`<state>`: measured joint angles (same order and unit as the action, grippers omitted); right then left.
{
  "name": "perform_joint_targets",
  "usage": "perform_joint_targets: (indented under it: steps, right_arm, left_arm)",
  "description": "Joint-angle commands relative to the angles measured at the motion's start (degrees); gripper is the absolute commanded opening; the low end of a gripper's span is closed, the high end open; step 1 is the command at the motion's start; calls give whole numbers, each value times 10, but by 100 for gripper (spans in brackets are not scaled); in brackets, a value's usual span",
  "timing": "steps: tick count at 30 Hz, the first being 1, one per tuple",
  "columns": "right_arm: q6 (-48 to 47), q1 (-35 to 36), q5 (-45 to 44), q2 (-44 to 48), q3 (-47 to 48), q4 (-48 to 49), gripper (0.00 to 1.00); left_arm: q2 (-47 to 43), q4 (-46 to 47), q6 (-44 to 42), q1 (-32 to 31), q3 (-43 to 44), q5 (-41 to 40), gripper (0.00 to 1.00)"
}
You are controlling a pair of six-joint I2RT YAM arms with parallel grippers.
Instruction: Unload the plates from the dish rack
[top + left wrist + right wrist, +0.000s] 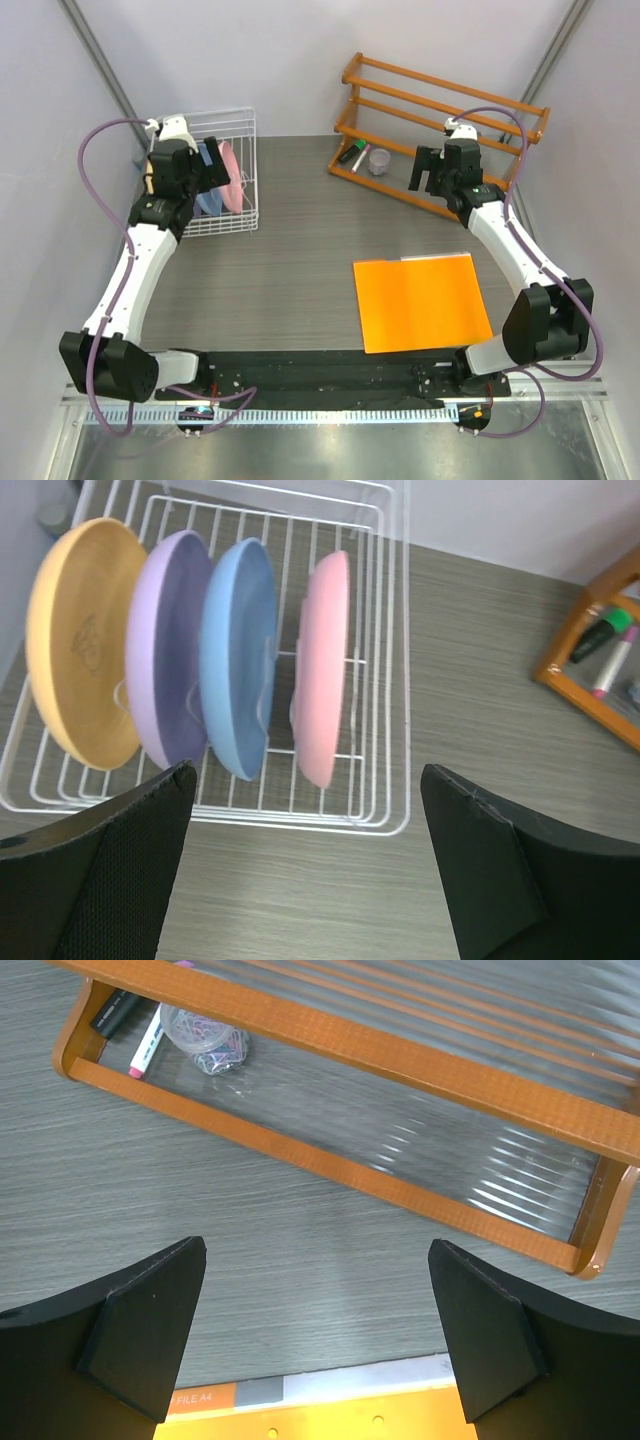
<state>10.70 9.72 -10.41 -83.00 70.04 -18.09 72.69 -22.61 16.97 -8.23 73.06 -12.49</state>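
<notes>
In the white wire dish rack [408, 680] several plates stand on edge in a row: yellow-orange [80, 640], lavender [165, 650], light blue [235, 650] and pink [325, 670]. My left gripper [308, 770] hovers open above the rack, its jaws wide apart with nothing between them. From above, the left gripper [200, 170] sits at the left side of the rack [245, 150], with the pink plate [229, 175] showing beside it. Far to the right, my right gripper [318, 1250] hangs open and empty over bare table.
An orange-brown wooden slatted shelf [440, 110] stands at the back right, holding markers [140, 1045] and a clear cup of clips [205, 1040]. A flat orange sheet [420, 300] lies on the table at the front right. Grey walls close in both sides.
</notes>
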Motion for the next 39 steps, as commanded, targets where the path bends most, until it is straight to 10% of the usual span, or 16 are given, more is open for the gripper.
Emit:
perform_joint_targets:
  steps: [1, 24, 33, 39]
  right_arm:
    - [-5, 3, 14, -5, 31, 8, 100]
    - [-10, 3, 15, -41, 45, -8, 100]
    - [-9, 3, 15, -38, 41, -11, 100]
    - [-9, 3, 18, -38, 41, -13, 100]
  left_arm:
    - [27, 77, -21, 1, 14, -85, 92]
    - [248, 112, -60, -64, 120, -242, 63]
    - [300, 95, -60, -65, 134, -296, 40]
    - [309, 84, -57, -71, 140, -304, 0]
